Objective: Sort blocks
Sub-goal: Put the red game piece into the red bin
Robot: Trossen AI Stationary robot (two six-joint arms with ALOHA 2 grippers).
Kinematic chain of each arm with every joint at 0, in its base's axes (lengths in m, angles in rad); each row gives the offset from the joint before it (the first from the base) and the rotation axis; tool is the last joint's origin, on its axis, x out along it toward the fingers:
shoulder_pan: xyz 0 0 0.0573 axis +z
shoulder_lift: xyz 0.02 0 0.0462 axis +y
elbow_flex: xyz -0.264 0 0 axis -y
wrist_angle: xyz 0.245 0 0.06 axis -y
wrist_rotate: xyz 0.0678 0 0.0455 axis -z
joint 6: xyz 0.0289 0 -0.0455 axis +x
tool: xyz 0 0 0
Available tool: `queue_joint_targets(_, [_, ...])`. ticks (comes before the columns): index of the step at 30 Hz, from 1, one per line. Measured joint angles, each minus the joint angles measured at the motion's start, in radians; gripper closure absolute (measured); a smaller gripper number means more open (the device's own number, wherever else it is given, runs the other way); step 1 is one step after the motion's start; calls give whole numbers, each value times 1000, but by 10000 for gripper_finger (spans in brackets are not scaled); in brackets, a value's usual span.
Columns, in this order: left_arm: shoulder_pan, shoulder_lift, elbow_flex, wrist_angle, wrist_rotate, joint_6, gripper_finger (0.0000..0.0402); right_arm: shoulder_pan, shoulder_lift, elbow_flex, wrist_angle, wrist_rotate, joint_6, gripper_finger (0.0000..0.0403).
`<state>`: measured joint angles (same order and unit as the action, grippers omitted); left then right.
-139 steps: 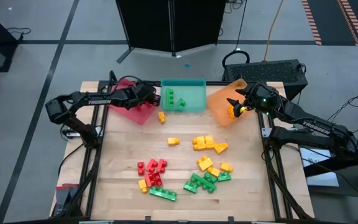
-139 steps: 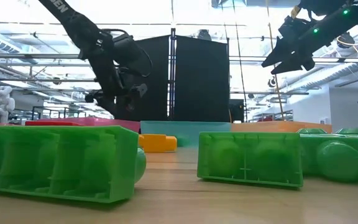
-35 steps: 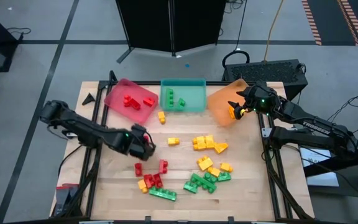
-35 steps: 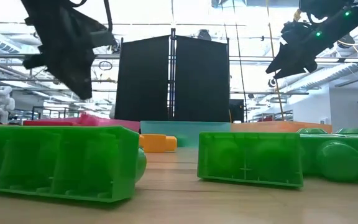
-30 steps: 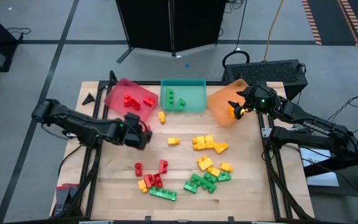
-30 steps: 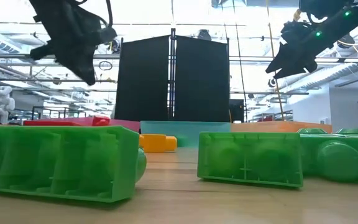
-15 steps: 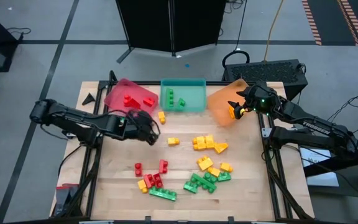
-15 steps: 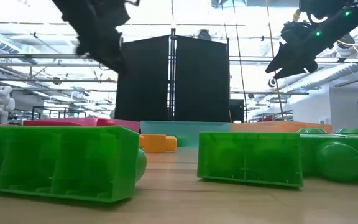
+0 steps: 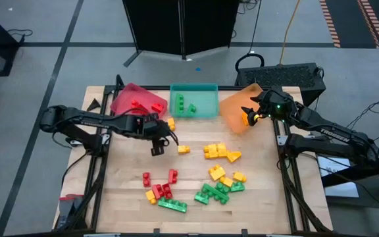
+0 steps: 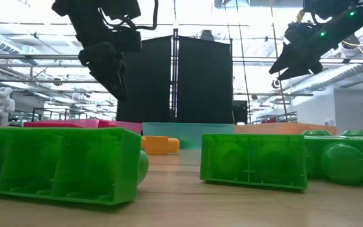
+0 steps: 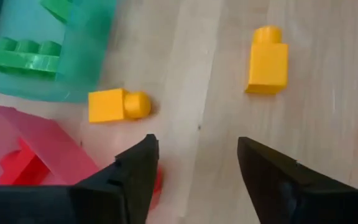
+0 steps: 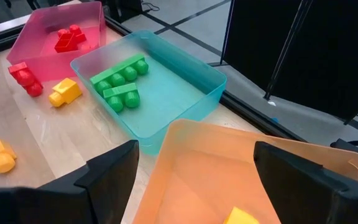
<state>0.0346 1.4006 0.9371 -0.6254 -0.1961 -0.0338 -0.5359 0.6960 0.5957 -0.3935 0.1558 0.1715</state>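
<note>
blocks (image 9: 196,176): scattered lower centre of the high view; some lay in the red tray (image 9: 129,99) and teal tray (image 9: 204,104). judged light, rigid, slick; pinch flat sides. left gripper (image 9: 156,139) jaws apart, empty, centre-left; right gripper (image 9: 252,113) jaws apart over the orange tray (image 9: 232,110).

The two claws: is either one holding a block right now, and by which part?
No. The left gripper and right gripper both stand open with nothing between their fingers.

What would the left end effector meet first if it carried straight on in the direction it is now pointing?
Most likely bare wooden table. The left end effector is open and points down at the boards, between two yellow blocks. A red block lies beside one finger, out of line. Depth is hard to judge.
</note>
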Motion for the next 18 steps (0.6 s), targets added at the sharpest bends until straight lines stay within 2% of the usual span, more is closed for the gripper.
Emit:
queue_joint_targets(6, [54, 5, 0, -51, 27, 139, 164, 0, 0, 0, 0, 0, 0, 88])
queue_joint_targets(12, [105, 54, 0, -72, 85, 165, 164, 0, 0, 0, 0, 0, 0, 88])
queue_joint_targets(18, [108, 111, 0, -74, 65, 233, 164, 0, 0, 0, 0, 0, 0, 88])
